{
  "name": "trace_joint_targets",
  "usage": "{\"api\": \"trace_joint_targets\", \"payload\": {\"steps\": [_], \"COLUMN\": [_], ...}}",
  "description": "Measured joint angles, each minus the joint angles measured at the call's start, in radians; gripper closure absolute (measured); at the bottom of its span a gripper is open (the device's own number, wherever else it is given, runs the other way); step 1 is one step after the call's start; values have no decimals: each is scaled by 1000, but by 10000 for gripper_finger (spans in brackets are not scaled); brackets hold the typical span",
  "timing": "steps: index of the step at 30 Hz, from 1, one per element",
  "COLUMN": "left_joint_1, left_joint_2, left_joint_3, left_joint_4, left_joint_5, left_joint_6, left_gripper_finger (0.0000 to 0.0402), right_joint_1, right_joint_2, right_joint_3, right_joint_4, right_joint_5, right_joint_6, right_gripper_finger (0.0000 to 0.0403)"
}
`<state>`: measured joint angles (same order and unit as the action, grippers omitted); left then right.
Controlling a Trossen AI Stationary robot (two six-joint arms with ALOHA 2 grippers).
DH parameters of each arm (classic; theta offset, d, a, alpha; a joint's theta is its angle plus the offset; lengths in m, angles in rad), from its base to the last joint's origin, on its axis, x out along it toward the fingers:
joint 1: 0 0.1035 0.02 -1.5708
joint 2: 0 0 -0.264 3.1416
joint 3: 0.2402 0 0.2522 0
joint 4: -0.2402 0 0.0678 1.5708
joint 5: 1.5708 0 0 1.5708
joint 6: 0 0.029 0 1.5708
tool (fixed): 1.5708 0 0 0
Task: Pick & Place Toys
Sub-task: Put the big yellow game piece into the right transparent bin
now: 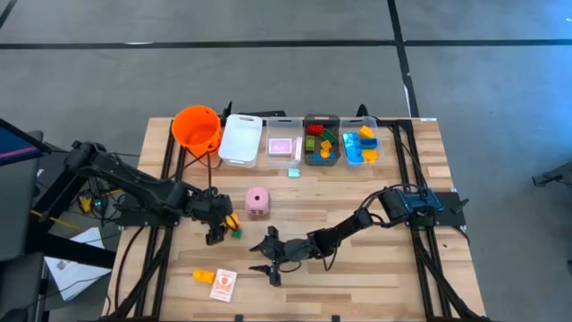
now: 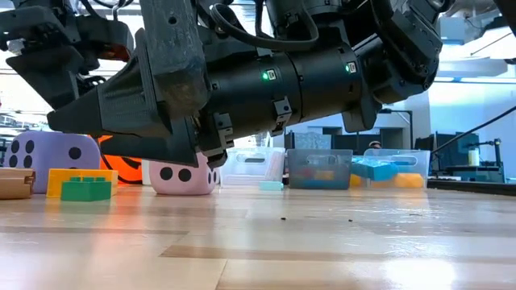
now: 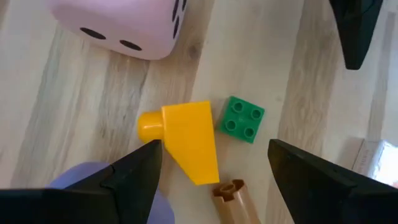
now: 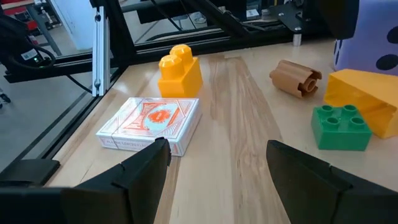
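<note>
High view: the left gripper is seen above a yellow brick and green brick, near the pink die.

Left wrist view: its fingers are spread around the yellow brick.

Right wrist view: the right gripper is parted, empty, before an orange card box.

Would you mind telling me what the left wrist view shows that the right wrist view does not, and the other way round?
Only the left wrist view shows the pink die on the wood beyond the yellow piece. Only the right wrist view shows most of the orange-printed card box and the orange brick behind it. Both show the yellow wedge brick, the green brick beside it, the brown roll-shaped piece, and part of the purple die. Each view looks past its own open end effector.
</note>
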<state>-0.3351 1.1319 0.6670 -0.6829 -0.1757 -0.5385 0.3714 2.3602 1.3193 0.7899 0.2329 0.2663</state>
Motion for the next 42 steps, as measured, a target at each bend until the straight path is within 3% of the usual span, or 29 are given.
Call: {"api": "trace_joint_targets", "payload": {"steps": [12,26,42], "left_joint_1": [3,116,162], "left_joint_2": [78,236,247], "left_joint_3": [0,1,-37], "left_joint_4": [78,71,85], "left_joint_5": [58,49,8], "left_joint_6": [14,41,66], "left_gripper_finger": [116,116,116], "right_joint_1": [0,0,2], "right_joint_2": [0,0,-1], "right_joint_3": [0,0,0], "right_joint_4": [-4,-5,-28], "right_joint_5": [0,0,0], "right_joint_6": [-1,-4,4], "right_gripper_finger": [138,138,138]}}
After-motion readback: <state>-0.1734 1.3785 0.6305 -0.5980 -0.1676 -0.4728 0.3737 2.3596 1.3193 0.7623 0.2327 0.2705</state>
